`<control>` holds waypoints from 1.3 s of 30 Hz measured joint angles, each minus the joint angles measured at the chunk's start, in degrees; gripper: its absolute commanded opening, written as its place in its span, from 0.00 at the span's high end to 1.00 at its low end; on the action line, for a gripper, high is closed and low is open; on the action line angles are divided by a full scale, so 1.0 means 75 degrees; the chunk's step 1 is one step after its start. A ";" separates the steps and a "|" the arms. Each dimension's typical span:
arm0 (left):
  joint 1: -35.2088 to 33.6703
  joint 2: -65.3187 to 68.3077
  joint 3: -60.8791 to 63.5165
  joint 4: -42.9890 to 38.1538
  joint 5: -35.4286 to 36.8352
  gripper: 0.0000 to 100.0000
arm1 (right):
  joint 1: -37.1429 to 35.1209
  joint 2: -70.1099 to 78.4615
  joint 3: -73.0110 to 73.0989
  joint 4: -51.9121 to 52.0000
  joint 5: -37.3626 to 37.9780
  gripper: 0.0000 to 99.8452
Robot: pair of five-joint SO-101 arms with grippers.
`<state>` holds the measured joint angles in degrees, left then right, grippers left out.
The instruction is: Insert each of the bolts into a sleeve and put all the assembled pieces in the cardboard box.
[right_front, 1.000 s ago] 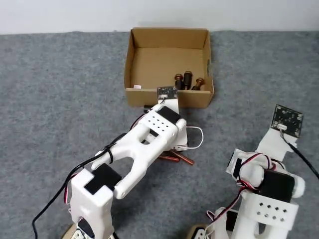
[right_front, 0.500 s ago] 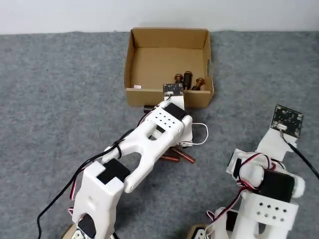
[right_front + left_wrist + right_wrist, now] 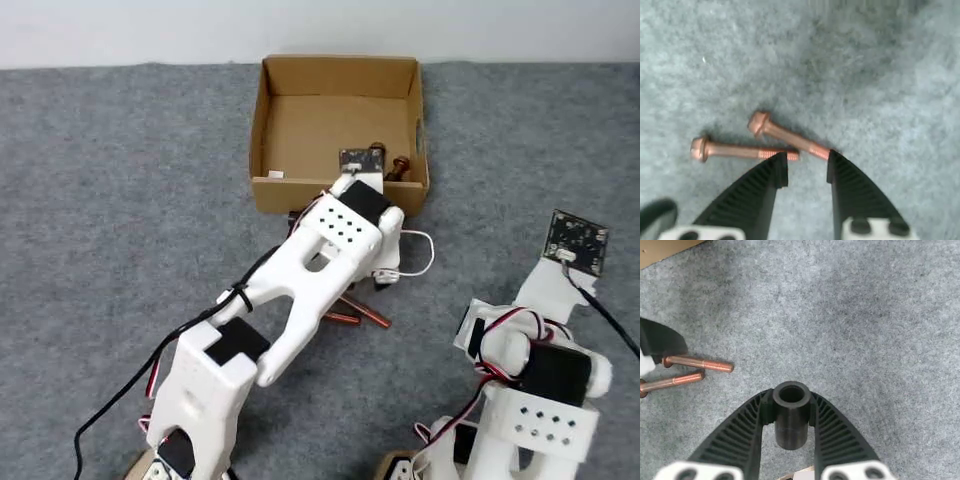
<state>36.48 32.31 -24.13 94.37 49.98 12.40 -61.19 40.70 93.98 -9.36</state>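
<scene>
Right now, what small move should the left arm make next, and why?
Probably lower the left gripper and close its fingers on one copper-coloured bolt. It and a second bolt lie on the grey carpet just ahead of its open fingers, and the right gripper holds the black cylindrical sleeve with its bore open, so a bolt is missing.
</scene>
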 measured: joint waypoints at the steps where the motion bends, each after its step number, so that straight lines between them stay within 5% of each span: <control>1: 0.0023 0.0000 -0.0012 0.0094 0.0000 0.85 | 0.0000 0.0000 0.0000 0.0000 0.0000 0.99; 39: -0.0340 0.2040 -0.0516 -0.0715 0.0000 0.86 | 0.0000 0.0000 0.0000 0.0000 0.0000 0.99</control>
<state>33.93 47.60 -28.00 89.01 49.98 12.40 -61.19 40.70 93.98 -9.36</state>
